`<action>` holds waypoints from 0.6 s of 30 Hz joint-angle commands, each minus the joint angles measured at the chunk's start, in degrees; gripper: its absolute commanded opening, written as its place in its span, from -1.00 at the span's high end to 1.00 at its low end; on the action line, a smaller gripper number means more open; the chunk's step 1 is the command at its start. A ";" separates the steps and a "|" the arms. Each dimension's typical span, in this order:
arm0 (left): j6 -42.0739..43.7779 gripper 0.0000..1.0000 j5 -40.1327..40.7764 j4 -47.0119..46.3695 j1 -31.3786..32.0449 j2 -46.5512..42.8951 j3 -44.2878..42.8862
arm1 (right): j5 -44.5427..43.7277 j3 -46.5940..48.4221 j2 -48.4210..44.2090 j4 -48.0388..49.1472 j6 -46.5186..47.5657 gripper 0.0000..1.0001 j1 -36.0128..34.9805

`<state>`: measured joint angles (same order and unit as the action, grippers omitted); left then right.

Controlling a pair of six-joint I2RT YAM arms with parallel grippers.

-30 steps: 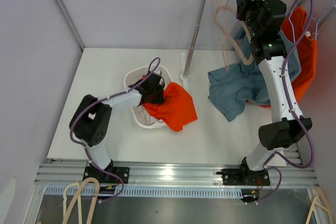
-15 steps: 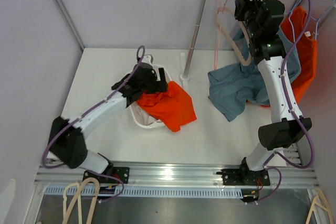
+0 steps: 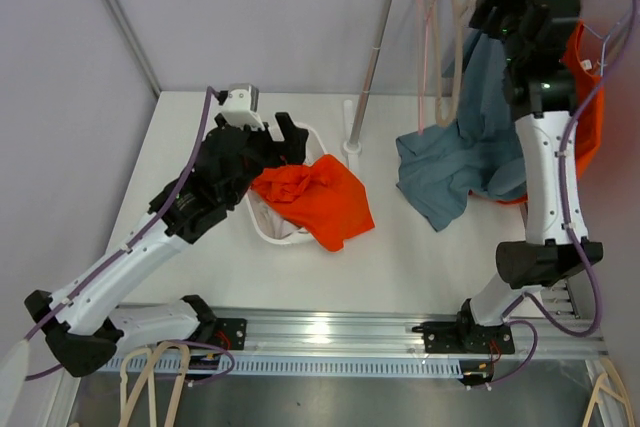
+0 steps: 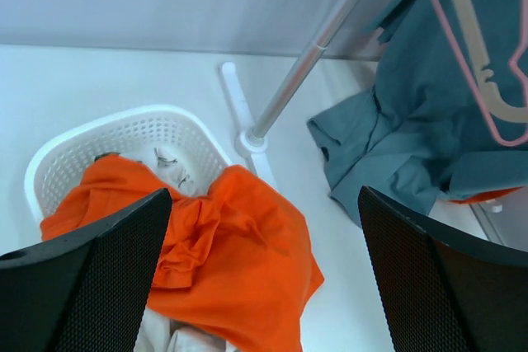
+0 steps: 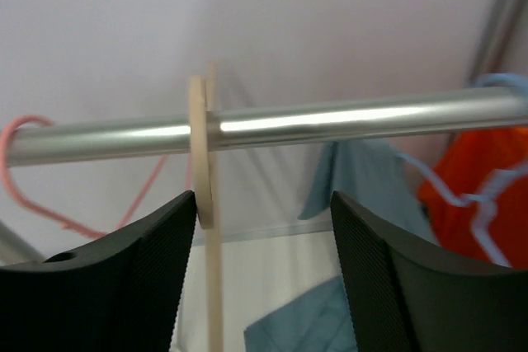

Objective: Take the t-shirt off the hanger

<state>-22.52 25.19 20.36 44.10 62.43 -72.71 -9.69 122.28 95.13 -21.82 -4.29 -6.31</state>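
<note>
An orange t-shirt [image 3: 318, 197] lies half in the white basket [image 3: 262, 229] and half spilled over its rim onto the table. My left gripper [image 3: 272, 147] hovers open above it, with nothing between its fingers [image 4: 82, 274]. A blue-grey t-shirt [image 3: 462, 152] hangs beside the beige hanger [image 3: 461, 22], its lower part heaped on the table; I cannot tell whether it is still on that hanger. My right gripper [image 5: 264, 232] is up at the rail [image 5: 346, 119], open, with the beige hanger's hook [image 5: 200, 154] just off its left finger.
A pink hanger [image 3: 430, 47] hangs empty left of the beige one. An orange garment [image 3: 585, 97] on a light blue hanger [image 5: 487, 195] hangs at the rail's right end. The rail's pole [image 3: 365, 77] stands between the basket and the blue-grey t-shirt.
My left gripper opened, let go of the orange t-shirt and rose away from the basket. My right gripper opened off the beige hanger, which now hangs straight on the rail.
</note>
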 commanded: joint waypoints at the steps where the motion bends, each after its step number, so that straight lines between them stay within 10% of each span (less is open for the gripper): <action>1: 4.58 -0.99 2.76 -4.51 2.83 -3.62 3.86 | 5.65 7.61 -5.74 -13.47 -3.01 -0.40 9.77; 18: 4.77 -0.99 1.97 -8.32 7.14 -7.42 12.59 | 18.14 7.54 -4.78 -25.81 -3.09 -0.53 27.22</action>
<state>-18.85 26.85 14.48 50.65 55.81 -60.29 6.57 130.82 89.14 -45.87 -8.03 20.84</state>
